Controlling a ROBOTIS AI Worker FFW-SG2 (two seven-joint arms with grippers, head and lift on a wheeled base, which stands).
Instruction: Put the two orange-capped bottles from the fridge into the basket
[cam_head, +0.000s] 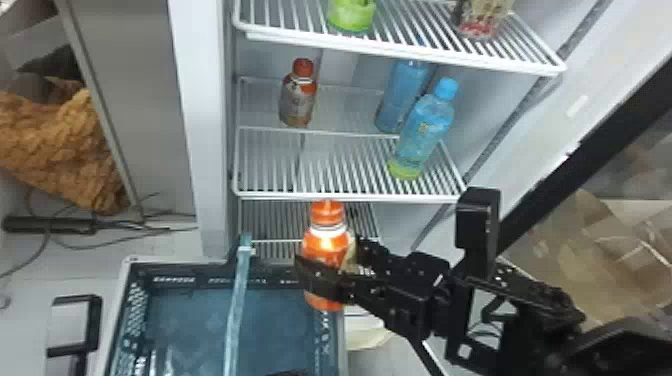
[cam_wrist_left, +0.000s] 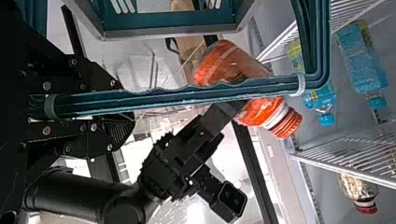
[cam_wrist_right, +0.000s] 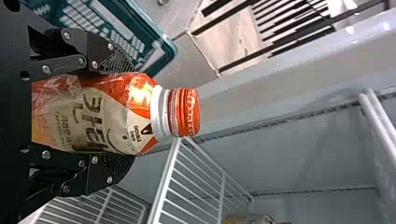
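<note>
Right gripper (cam_wrist_right: 127, 114) is clamped round the first orange-capped bottle (cam_head: 327, 237), one finger on each side of its body. We have that bottle out of the fridge (cam_head: 205, 125), upright, cap up, by the far right corner of the basket (cam_head: 175, 272). Can't tell if it is over the inside or just outside the rim. Left gripper (cam_wrist_left: 125, 105) looks closed about the basket's handle (cam_wrist_left: 210, 95), which we take as steadying it.

Progress: roughly a third, we'd say. First bottle is picked but not released, so we don't count it as placed. The second orange-capped bottle (cam_head: 297, 100) stands on the middle shelf (cam_head: 350, 196), near its left edge and toward the back, well apart from the gripper.

Left for us: bring bottle one inward past the basket's right rim, lower it, let go, then go back for bottle two, same drop. Handle bar runs across the basket's opening, so we'd want to come down to the right of it.

Further out, same shelf: front blue bottle (cam_head: 422, 132) near the right edge, rear blue bottle (cam_head: 402, 95) behind it. Neither is ours to move. Upper shelf (cam_head: 400, 47) carries a green bottle (cam_head: 351, 15) toward its left end; we leave that too.
</note>
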